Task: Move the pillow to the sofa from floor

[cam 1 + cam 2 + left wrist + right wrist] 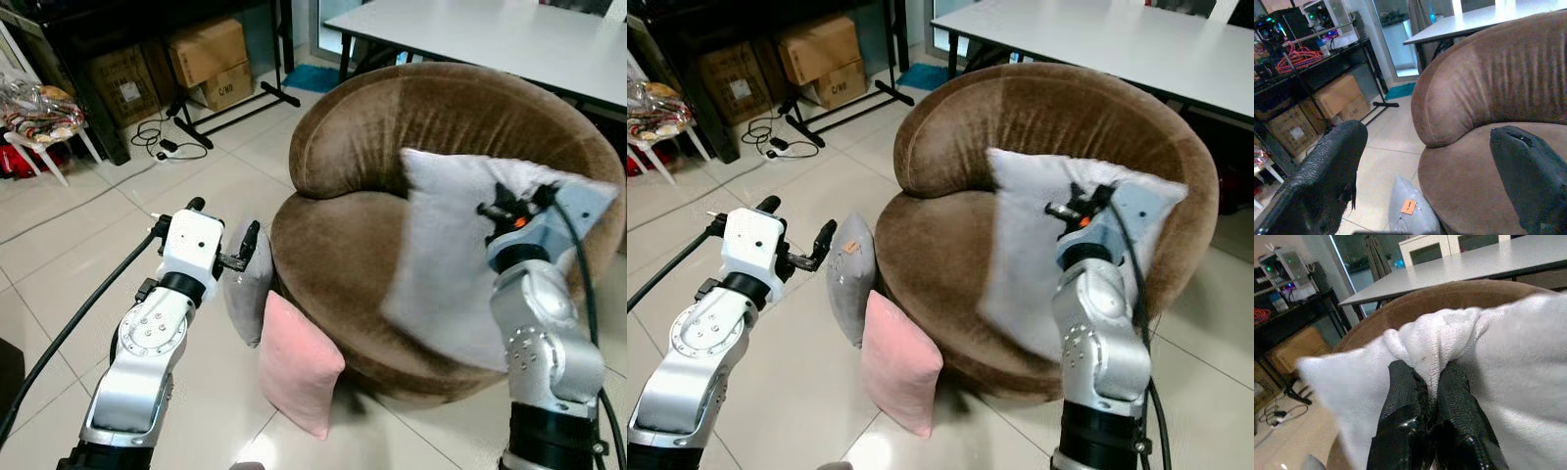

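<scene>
On the tiled floor (pixel 88 245) at the far left, a white plastic chair (pixel 39 137) is carrying a bag of stuff, w/ a black shelf unit (pixel 98 39) and cardboard boxes (pixel 208 59) sitting behind it and a cable w/ power strip (pixel 167 147) lying near them.

Closer in, the left gripper (pixel 223 235) is hovering over the floor just beside the sofa's left edge, fingers (pixel 1327 181) spread wide apart & holding nothing. Right under it a grey pillow (pixel 247 284) is standing on edge on the floor, leaning against the sofa's base, an orange tag (pixel 1408 206) showing on it in the left wrist view. A pink pillow (pixel 297 362) is standing next to it, nearer the robot, also leaning on the sofa's front-left edge.

The round brown sofa (pixel 392 127) is sitting in the middle, its curved back rising toward a white table (pixel 490 39) behind it.

On the right, the white pillow (pixel 441 264) is hanging off the floor, over the seat's right half and in front of the backrest. The right gripper (pixel 1430 382) is pinching a bunched fold at the pillow's top edge, fingers (pixel 1400 401) clamped nearly together w/ the fabric squeezed between them; the rest of the pillow is draping down toward the seat's front-right edge.
</scene>
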Controlling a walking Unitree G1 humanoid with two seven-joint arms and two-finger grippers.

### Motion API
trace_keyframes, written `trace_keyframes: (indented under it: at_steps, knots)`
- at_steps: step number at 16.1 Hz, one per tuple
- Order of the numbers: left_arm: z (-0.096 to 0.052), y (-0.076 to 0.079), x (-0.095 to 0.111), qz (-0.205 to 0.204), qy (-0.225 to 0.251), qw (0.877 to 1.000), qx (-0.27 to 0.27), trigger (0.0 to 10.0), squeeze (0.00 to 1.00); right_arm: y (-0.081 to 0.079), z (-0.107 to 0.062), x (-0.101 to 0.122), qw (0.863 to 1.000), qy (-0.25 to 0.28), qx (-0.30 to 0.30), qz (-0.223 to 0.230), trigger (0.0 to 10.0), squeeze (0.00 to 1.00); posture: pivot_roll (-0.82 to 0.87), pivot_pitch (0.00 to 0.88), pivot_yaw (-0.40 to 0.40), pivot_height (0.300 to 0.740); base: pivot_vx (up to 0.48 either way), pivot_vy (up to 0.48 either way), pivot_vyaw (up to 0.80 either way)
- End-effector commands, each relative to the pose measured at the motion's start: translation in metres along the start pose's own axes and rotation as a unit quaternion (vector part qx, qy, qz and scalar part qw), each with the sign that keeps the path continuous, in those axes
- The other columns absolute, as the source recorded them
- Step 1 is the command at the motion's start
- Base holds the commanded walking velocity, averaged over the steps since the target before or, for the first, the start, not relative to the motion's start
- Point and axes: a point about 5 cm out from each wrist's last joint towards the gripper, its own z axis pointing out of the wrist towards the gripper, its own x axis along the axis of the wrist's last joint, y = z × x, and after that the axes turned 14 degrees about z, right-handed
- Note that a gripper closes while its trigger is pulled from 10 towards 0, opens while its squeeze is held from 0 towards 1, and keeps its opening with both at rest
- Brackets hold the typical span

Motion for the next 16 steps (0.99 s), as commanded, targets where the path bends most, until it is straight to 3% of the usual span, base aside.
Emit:
trace_keyframes:
  at_steps: [1,4,6,8,11,13,16]
  knots:
    - [-0.001,-0.002,-0.005,-0.007,-0.013,1.000,0.003,10.0,0.00,-0.009,-0.001,0.006,1.000,0.015,0.018,-0.003,10.0,0.00,-0.04,0.000,0.039,0.740,0.000,0.000,0.00]
    - [-0.003,-0.005,-0.007,-0.008,-0.012,1.000,0.016,10.0,0.00,-0.016,-0.002,0.004,0.997,0.026,0.039,-0.054,10.0,0.00,-0.04,0.000,0.035,0.740,0.000,0.000,0.00]
    - [-0.004,-0.007,-0.007,-0.005,-0.012,1.000,0.018,10.0,0.00,-0.022,-0.005,0.000,0.997,0.036,0.061,-0.044,10.0,0.00,-0.03,0.000,0.026,0.740,0.000,-0.409,0.00]
    - [-0.005,-0.007,-0.008,0.003,-0.014,1.000,0.018,10.0,0.00,-0.024,-0.005,-0.005,0.994,0.017,0.087,-0.063,10.0,0.00,-0.03,0.000,0.026,0.740,0.000,-0.428,0.00]
    - [-0.008,-0.008,-0.008,0.007,-0.015,1.000,0.024,10.0,0.00,-0.021,-0.003,-0.014,0.994,-0.001,0.073,-0.079,10.0,0.00,0.00,0.000,0.000,0.740,0.000,-0.429,0.00]
    - [-0.011,-0.010,-0.007,0.010,-0.016,0.999,0.026,10.0,0.00,-0.018,0.001,-0.012,0.994,0.032,0.037,-0.095,10.0,0.00,0.01,0.000,-0.006,0.740,0.000,-0.429,0.00]
    - [-0.010,-0.010,-0.006,0.005,-0.013,0.999,0.031,10.0,0.00,-0.018,0.002,-0.013,0.995,0.028,0.050,-0.078,10.0,0.00,0.02,0.000,-0.017,0.740,0.000,-0.379,0.00]
